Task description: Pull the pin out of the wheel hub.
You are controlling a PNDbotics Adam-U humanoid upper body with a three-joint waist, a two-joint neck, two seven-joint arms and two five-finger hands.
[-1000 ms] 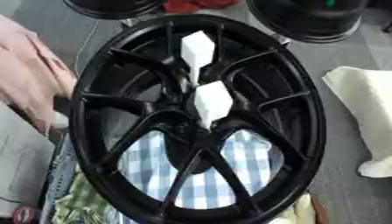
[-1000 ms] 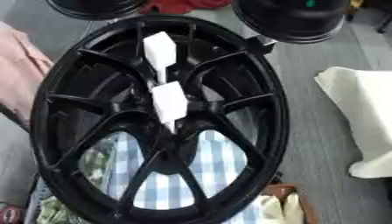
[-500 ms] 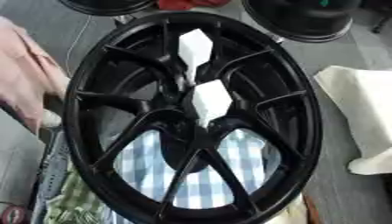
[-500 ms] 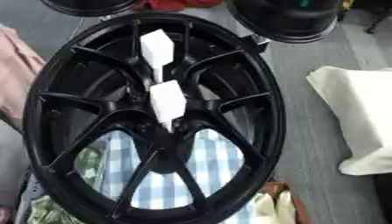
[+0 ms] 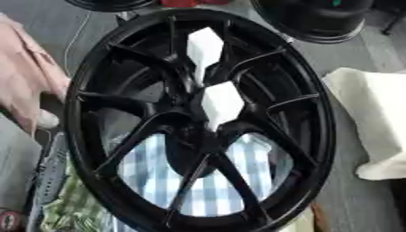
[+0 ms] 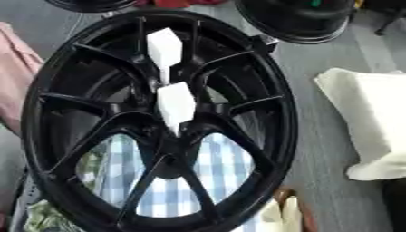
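Wheel hub (image 5: pixel 198 122), black and spoked, fills the middle of the view.

Two white faceted pieces stand on it: one (image 5: pixel 222 103) over the centre, where the spokes meet, and another (image 5: pixel 205 47) just beyond it toward the far rim; which of them is the pin cannot be told. Blue-and-white checked cloth (image 5: pixel 214 181) shows through the near spoke gaps. Pink fabric (image 5: pixel 28 86) lies to the left, a cream-white cloth (image 6: pixel 369 122) to the right, and another dark round wheel (image 5: pixel 317 18) sits at the far right. Neither robot hand shows in either view, so the state of the fingers cannot be told.
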